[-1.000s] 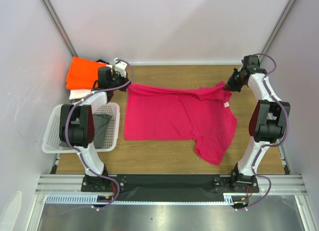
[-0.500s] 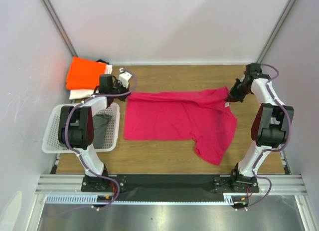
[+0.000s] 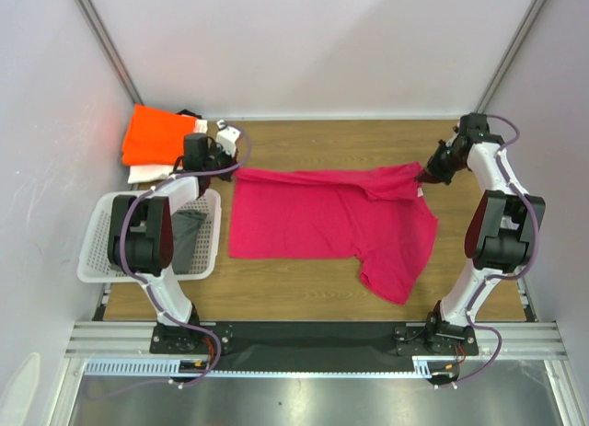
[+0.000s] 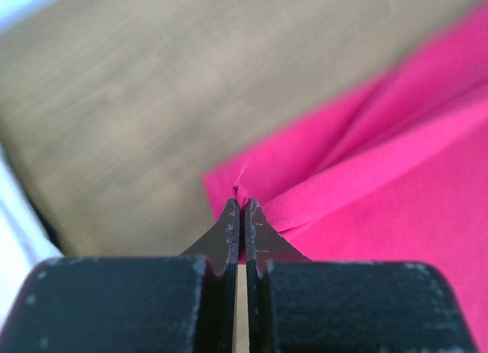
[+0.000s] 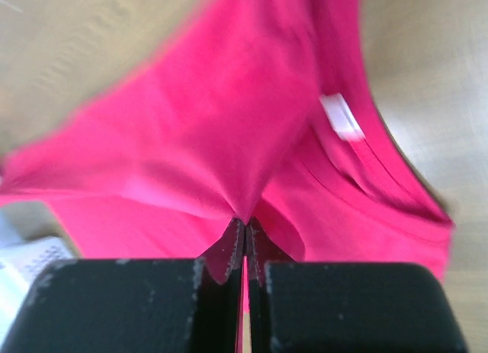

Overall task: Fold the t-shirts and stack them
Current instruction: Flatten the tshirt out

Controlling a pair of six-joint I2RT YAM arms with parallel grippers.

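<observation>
Wooden tabletop (image 3: 304,283); left pincer (image 4: 242,204) and right pincer (image 5: 245,223) clamped on far corners, seemingly raised, of magenta t-shirt (image 3: 322,224).

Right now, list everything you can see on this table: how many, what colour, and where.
magenta t-shirt: one, magenta-pink, spread across the middle of the table
orange t-shirt: one, bright orange, folded, far left corner
white t-shirt: one, white, folded, showing under the orange one's near edge
basket: one, white lattice, near left side
grey cloth: one, grey, inside the basket
table: one, brown wood
left gripper: one, black, shut on the magenta t-shirt's far left corner
right gripper: one, black, shut on its far right edge
</observation>
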